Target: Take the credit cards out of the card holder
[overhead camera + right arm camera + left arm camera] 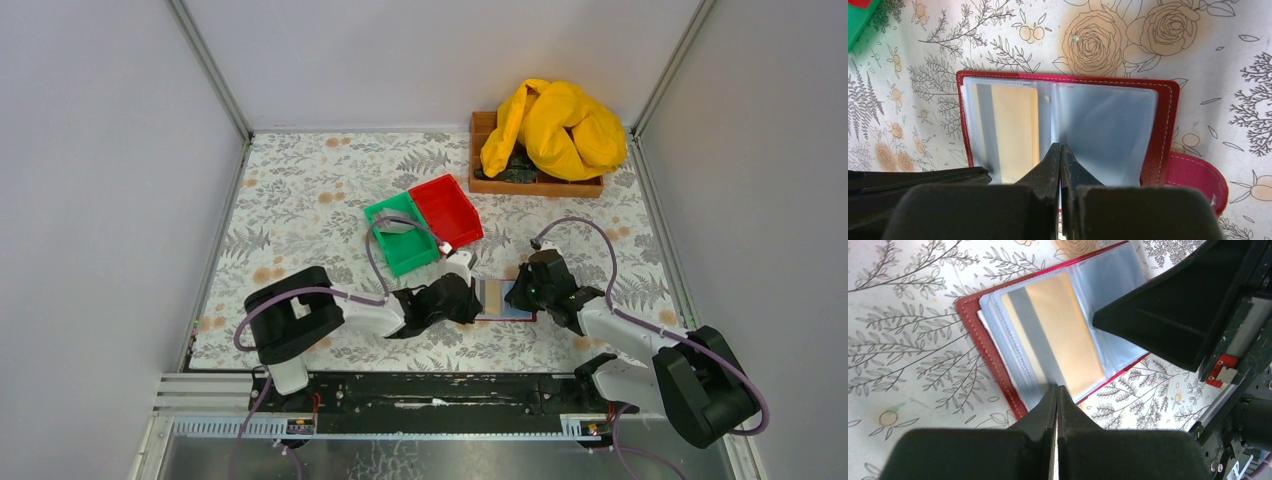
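The card holder (503, 300) lies open on the flowered table (300, 200), near its middle, between both arms. The left gripper (1057, 390) is pressed fully closed at its edge, the right gripper fully closed over its middle. Whether either pinches a sleeve is unclear. A pull could drag the whole holder, leaving the tan card (1068, 335) inside.
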Motion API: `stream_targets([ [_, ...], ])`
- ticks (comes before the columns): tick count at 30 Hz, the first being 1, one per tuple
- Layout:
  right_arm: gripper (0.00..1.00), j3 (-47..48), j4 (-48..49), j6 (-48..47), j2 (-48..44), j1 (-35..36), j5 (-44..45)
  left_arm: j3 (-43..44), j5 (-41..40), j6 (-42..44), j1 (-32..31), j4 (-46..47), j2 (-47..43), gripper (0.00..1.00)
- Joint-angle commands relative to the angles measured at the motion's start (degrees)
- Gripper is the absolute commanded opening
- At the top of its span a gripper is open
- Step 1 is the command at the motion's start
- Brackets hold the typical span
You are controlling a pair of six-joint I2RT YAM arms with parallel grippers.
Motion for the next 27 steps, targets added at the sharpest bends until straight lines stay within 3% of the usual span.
stream_targets([
  [1,0.0,-0.39,2.24,-1.02,0.94,-0.48,-0.22,-3.54,-3.45,-0.47,0.23,-2.79,-0.85,0.0],
  [9,0.0,-0.52,2.61,-1.51,1.39,-0.46,-0.19,-5.09,-5.75,0.44,0.22,-3.84,-1.57,0.0],
  [16,0.0,-0.78,4.83,-1.53,1.82,-0.48,-3.35,-4.52,-3.19,-0.34,0.1,-1.16,2.36,0.0],
  [22,0.0,-2.19,8.52,-1.17,-2.68,-0.47,-9.06,-3.56,-2.24,-0.87,0.02,-0.18,4.99,0.0],
  [27,0.0,-2.41,7.07,-1.74,-7.02,-0.47,-8.34,-3.69,-2.08,-0.84,-0.06,-0.28,4.9,0.0],
])
